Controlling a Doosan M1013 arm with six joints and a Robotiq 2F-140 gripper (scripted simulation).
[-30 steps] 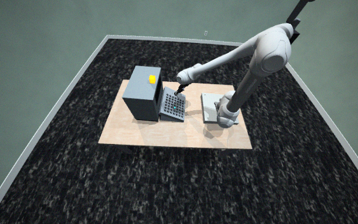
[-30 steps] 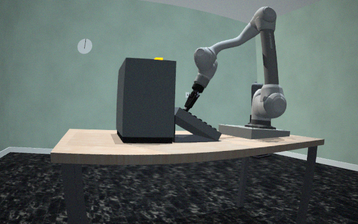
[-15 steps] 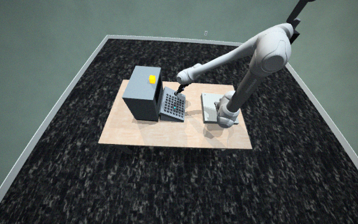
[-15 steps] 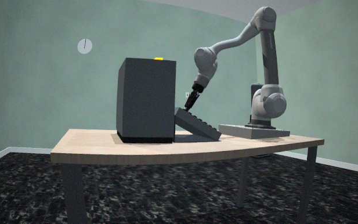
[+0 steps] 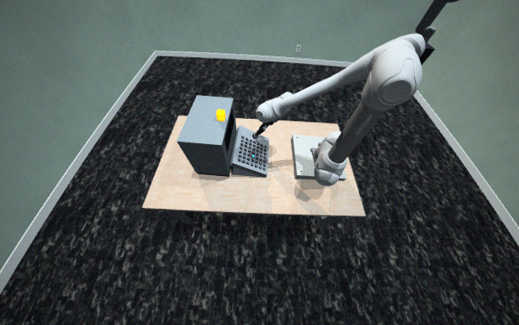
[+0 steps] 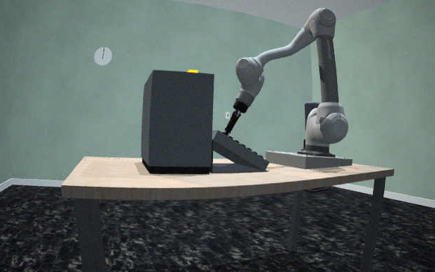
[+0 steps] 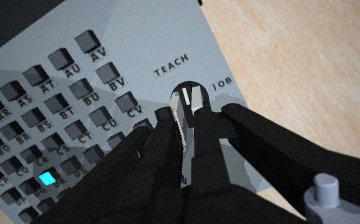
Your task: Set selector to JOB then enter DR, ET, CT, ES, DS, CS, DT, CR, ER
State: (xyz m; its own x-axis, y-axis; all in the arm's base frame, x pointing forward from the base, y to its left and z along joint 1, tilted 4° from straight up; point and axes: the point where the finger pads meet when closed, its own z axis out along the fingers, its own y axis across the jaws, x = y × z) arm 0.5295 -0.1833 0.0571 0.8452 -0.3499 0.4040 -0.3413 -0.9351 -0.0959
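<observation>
Green walls and dark speckled floor surround a wooden table [image 6: 123,183] carrying the dark machine box [image 6: 178,120]. Against the box's front leans the sloped keypad [image 5: 250,152], one key [image 7: 46,178] lit cyan. At the keypad's upper right corner, between the labels TEACH and JOB, sits the selector [image 7: 187,102]; the gripper [image 7: 186,120] has its jaws pinching the selector's raised bar.
</observation>
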